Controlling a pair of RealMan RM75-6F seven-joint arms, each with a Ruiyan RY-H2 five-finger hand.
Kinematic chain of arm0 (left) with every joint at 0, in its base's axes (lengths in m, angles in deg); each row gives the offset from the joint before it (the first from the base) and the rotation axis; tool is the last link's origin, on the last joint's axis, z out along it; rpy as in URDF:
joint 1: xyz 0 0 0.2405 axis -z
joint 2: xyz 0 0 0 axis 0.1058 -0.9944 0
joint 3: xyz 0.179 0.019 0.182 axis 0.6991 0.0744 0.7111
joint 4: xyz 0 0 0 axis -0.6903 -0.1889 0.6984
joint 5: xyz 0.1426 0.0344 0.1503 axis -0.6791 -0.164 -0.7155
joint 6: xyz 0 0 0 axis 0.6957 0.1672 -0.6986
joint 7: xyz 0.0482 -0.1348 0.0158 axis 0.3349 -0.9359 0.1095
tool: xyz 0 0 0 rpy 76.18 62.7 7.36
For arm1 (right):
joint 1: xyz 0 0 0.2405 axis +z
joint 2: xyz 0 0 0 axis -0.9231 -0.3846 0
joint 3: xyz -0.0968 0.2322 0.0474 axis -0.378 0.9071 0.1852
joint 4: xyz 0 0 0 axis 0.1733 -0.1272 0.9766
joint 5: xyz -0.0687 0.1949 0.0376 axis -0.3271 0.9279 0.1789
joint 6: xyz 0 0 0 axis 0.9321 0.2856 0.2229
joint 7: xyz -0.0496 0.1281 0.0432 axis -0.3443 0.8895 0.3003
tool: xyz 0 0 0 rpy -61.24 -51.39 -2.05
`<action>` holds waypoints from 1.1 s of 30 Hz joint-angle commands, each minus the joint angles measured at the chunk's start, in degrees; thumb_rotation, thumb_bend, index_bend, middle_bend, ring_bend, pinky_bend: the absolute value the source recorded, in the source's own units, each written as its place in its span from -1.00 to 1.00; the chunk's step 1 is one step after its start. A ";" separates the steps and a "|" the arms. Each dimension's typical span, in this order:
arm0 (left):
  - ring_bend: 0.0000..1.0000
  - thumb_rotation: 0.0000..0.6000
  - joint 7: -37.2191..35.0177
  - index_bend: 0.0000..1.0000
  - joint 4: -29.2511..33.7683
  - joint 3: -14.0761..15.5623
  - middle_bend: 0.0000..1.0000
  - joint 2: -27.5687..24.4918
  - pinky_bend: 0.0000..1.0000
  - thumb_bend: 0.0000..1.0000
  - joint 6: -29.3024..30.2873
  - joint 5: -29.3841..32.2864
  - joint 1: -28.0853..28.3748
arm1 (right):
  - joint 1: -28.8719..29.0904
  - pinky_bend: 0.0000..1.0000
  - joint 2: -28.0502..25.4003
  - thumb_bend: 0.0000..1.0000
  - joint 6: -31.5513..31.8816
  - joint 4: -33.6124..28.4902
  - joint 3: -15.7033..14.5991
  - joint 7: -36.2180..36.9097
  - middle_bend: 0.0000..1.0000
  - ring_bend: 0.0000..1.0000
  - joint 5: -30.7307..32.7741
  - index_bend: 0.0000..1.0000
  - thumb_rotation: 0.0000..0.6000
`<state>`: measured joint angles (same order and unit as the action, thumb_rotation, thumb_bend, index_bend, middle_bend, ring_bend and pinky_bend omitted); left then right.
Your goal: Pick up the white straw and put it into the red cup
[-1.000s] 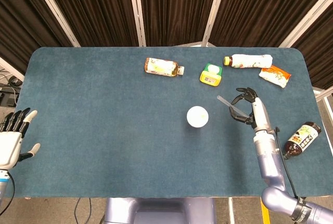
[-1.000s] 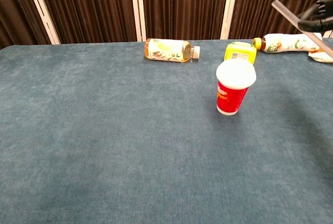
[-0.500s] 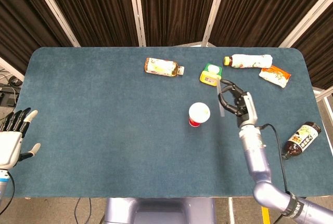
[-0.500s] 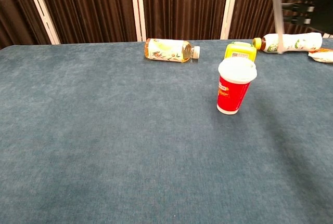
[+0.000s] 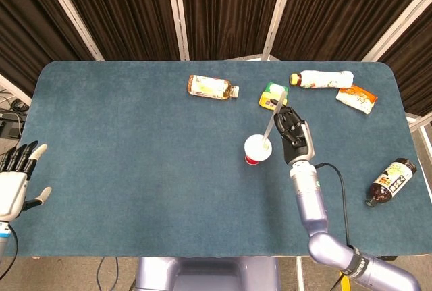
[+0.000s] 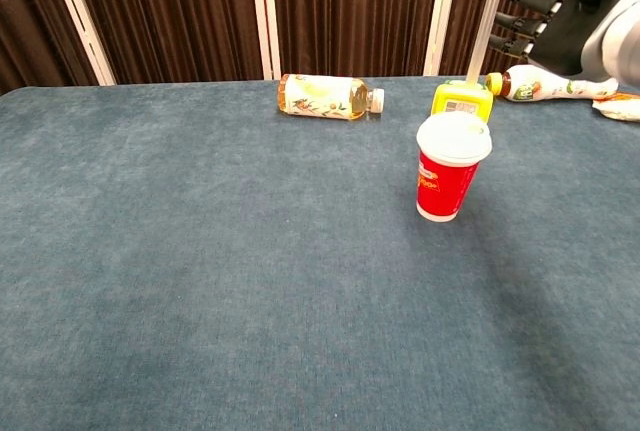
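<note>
The red cup [image 6: 447, 177] with a white lid [image 5: 257, 147] stands upright near the table's middle. My right hand [image 5: 292, 134] hovers just right of and above the cup, pinching the white straw [image 6: 481, 21]. The straw [image 5: 272, 117] hangs nearly upright, its lower end just above the lid; whether it touches the lid I cannot tell. In the chest view the right hand [image 6: 565, 11] is at the top right. My left hand [image 5: 15, 181] rests off the table's left edge, fingers spread, holding nothing.
At the back lie a tea bottle [image 5: 211, 88], a yellow container [image 5: 272, 96], a white bottle [image 5: 322, 79] and an orange snack packet [image 5: 357, 97]. A dark bottle [image 5: 389, 181] lies by the right edge. The blue table [image 5: 135, 169] spans both views.
My right hand carried the straw leftward from the right side to just above the cup, turning it from slanted to nearly upright. The left hand stayed still.
</note>
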<state>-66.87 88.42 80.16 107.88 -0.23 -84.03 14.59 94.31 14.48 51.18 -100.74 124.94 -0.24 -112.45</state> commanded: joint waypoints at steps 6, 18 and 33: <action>-1.00 1.00 0.12 -0.86 0.14 0.02 -1.00 0.03 -1.00 -0.41 0.09 0.17 -0.11 | -0.05 -1.00 3.99 -0.20 2.52 4.53 -1.35 1.95 -0.47 -1.00 -3.73 0.37 1.00; -1.00 1.00 0.36 -0.86 0.27 0.00 -1.00 0.06 -1.00 -0.41 0.19 0.26 -0.17 | -0.01 -1.00 5.89 -0.20 2.96 8.00 -1.83 2.08 -0.46 -1.00 -4.86 0.39 1.00; -1.00 1.00 0.61 -0.86 0.34 -0.07 -1.00 0.06 -1.00 -0.41 0.10 0.42 -0.11 | 0.84 -1.00 6.95 -0.20 0.76 12.83 -1.00 2.08 -0.44 -1.00 -3.71 0.41 1.00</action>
<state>-66.26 88.76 80.09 107.94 -0.13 -83.61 14.47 95.10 21.36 52.05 -88.04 123.85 1.83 -116.26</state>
